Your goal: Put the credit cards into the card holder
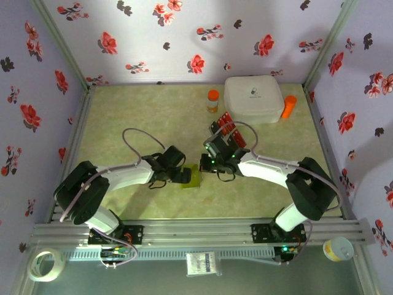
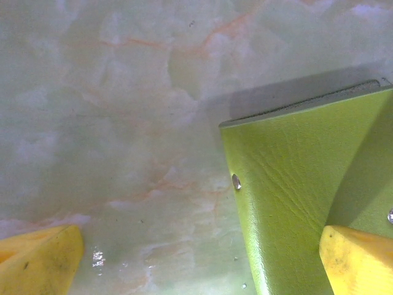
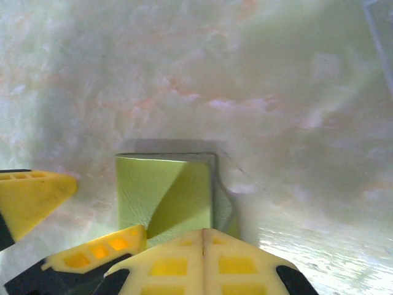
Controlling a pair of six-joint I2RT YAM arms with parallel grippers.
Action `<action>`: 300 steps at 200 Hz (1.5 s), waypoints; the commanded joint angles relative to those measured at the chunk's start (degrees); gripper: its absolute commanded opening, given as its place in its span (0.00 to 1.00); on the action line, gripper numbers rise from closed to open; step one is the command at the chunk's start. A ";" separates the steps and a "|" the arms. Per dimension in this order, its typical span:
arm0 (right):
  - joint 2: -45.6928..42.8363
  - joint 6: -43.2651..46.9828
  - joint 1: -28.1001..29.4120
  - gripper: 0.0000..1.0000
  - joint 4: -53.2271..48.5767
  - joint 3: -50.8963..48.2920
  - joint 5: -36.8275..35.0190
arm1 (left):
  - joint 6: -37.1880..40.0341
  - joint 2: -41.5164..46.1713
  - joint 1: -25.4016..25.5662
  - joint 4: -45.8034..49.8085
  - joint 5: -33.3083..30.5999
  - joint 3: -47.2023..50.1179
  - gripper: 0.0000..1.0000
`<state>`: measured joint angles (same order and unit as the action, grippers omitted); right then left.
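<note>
The olive-green card holder (image 1: 194, 176) lies closed on the table between the two arms. My left gripper (image 1: 184, 177) stands wide open around its left side; in the left wrist view (image 2: 196, 270) one yellow fingertip (image 2: 359, 261) rests over the card holder (image 2: 295, 184) and the other is on bare table. My right gripper (image 1: 206, 165) hovers just right of the holder, jaws shut with nothing visible between them (image 3: 202, 261). The card holder (image 3: 163, 190) lies just beyond its tips. Red and black credit cards (image 1: 227, 129) stand in a neat row behind the right gripper.
A large white rounded box (image 1: 253, 98) sits at the back right, with one orange-capped bottle (image 1: 212, 100) to its left and another (image 1: 288, 106) to its right. Flowered walls close in the table on three sides. A tape roll (image 1: 47, 264) lies below the front rail.
</note>
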<state>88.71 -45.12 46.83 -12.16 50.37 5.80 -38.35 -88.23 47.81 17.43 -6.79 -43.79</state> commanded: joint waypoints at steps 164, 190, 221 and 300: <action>6.39 4.34 1.95 0.22 -7.70 5.40 -0.44 | 0.69 -2.13 1.05 5.87 -4.80 0.00 1.00; 6.36 4.34 1.94 0.12 -7.61 5.01 -0.80 | 0.54 -2.06 1.08 5.74 -4.77 0.15 1.00; 6.21 4.19 1.83 0.05 -7.26 4.56 -0.71 | 0.64 -1.91 1.07 5.73 -4.79 0.28 1.00; 5.45 1.27 1.70 0.00 -1.75 3.33 4.14 | 0.54 -1.95 1.15 5.61 -4.72 0.15 1.00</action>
<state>94.41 -41.80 48.38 -17.28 54.19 7.53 -38.37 -89.03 48.77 18.72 -8.82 -44.86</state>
